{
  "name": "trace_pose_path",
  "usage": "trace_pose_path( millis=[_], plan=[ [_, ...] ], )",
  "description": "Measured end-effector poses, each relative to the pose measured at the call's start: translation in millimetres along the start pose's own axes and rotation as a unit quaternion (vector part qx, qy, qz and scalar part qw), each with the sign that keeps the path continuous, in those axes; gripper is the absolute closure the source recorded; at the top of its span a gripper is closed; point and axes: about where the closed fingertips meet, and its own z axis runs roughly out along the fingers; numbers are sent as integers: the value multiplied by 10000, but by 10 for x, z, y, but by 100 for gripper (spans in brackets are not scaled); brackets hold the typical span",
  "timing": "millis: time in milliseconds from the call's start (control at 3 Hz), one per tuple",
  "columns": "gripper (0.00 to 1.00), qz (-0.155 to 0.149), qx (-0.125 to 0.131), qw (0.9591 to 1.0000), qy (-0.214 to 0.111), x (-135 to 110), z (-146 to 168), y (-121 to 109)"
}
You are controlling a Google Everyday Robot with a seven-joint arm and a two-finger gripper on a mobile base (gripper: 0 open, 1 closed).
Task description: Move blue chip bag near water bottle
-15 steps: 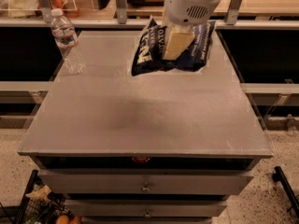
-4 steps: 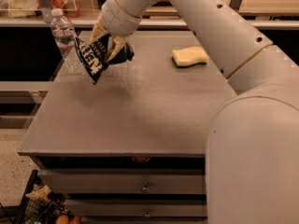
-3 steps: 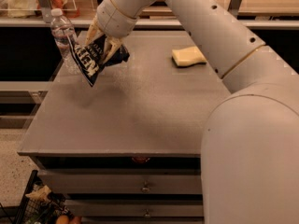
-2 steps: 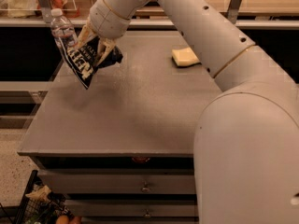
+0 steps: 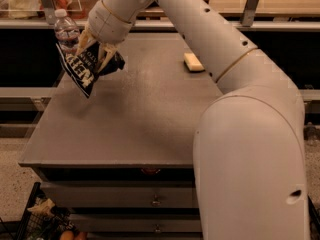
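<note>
The blue chip bag (image 5: pixel 80 71) is dark navy with bold white lettering and pale edges. It is pinched in the cream-tan gripper (image 5: pixel 95 48) above the bench's far left corner. The water bottle (image 5: pixel 66 31) at that corner is clear with a white cap. A pale yellow sponge (image 5: pixel 193 62) lies near the far edge of the matte grey bench (image 5: pixel 135 119). The arm (image 5: pixel 240 134) is plain off-white.

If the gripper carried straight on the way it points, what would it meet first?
Probably the table beside the water bottle: the gripper, holding the blue chip bag, points downward there. Depth is unclear.
</note>
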Motion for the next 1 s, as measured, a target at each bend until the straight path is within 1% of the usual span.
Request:
trace_pose_path(
  millis=[667,1000],
  plan=[
    [38,237,-42,9997,90,163,23,75],
    [13,300,-61,9995,108,199,17,111]
  ],
)
